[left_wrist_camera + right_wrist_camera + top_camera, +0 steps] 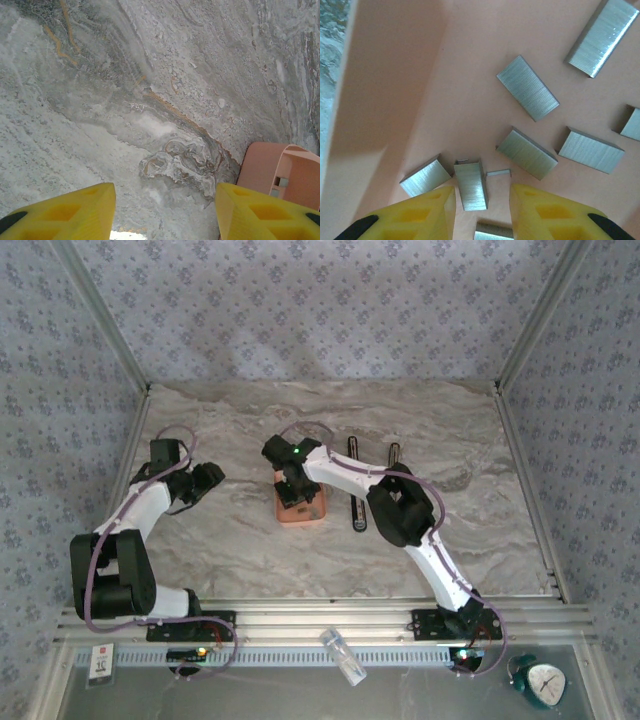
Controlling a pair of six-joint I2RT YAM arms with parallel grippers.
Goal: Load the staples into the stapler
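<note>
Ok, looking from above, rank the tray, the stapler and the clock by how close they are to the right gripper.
1. tray, directly under the right gripper.
2. stapler, just right of it.
3. clock, bottom-right corner, past the table edge.

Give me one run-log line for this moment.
step: picking staples | right claw: open, straddling one staple strip in orange tray | left claw: open, empty, over table beside tray

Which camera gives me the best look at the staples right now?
Right wrist: the staples lie scattered, sharp and close, on the tray floor, one strip between the right tool's fingers. In the top view the arm covers most of the tray; the left wrist catches a tray corner, staples unclear.
</note>
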